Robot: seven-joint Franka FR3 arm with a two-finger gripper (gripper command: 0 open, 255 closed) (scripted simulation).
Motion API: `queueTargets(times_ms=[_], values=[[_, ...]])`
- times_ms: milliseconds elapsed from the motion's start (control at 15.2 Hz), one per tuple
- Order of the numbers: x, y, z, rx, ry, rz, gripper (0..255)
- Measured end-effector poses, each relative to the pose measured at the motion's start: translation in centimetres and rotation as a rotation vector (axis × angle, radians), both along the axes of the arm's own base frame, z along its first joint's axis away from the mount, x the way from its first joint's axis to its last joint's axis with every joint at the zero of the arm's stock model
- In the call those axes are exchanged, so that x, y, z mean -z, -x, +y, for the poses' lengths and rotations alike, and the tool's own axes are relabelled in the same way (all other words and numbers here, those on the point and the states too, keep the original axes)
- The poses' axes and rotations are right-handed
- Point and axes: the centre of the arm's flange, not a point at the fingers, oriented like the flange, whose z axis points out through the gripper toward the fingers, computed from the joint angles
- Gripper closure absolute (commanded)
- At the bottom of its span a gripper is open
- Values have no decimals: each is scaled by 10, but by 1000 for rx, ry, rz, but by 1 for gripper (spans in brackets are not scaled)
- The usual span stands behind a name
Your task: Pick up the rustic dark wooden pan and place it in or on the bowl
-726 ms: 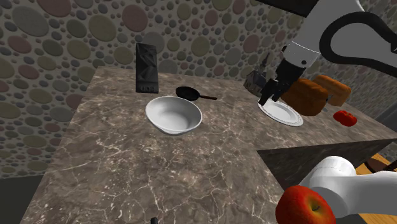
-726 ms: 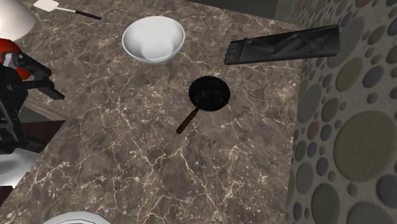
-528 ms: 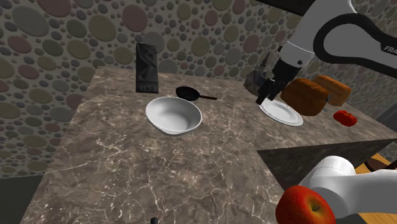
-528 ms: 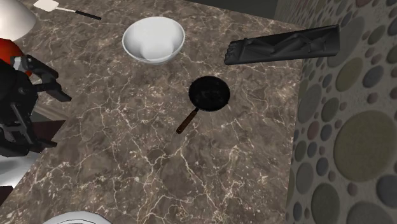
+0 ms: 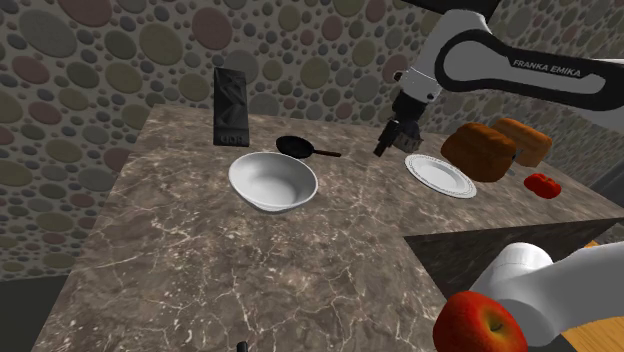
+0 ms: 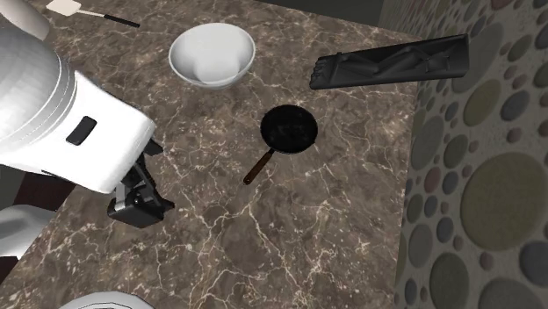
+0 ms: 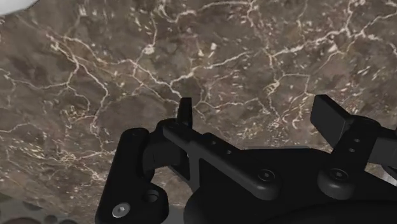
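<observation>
Noted on the bench (image 5: 200, 270), per shoulder view: bowl (image 5: 273, 181) near the middle; pan (image 5: 295, 147) just behind it, apart, handle pointing right; upright slab (image 5: 230, 108) behind-left, by the wall (image 5: 120, 60); plate (image 5: 440, 175) well right of the pan; loaves (image 5: 480, 150) just behind-right of the plate.

Shoulder view: end effector (image 5: 384, 145) has left its spot over the white plate (image 5: 440, 176) and now hangs just off plate's left rim, over bare worktop (image 5: 200, 260), closer to the pan (image 5: 296, 147). The arm (image 5: 520, 75) has stretched out, w/ forearm now across upper right. 2nd ext. view: end effector (image 6: 139, 207) has come in from left edge toward the pan (image 6: 290, 130); white arm link (image 6: 61, 123) now spans upper left.
</observation>
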Motion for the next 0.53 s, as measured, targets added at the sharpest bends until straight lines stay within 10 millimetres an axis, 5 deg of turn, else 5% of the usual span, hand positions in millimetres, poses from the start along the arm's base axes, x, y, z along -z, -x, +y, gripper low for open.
queueTargets(times_ms=[528], values=[[30, -98, 16, -330, -44, -19, 0]])
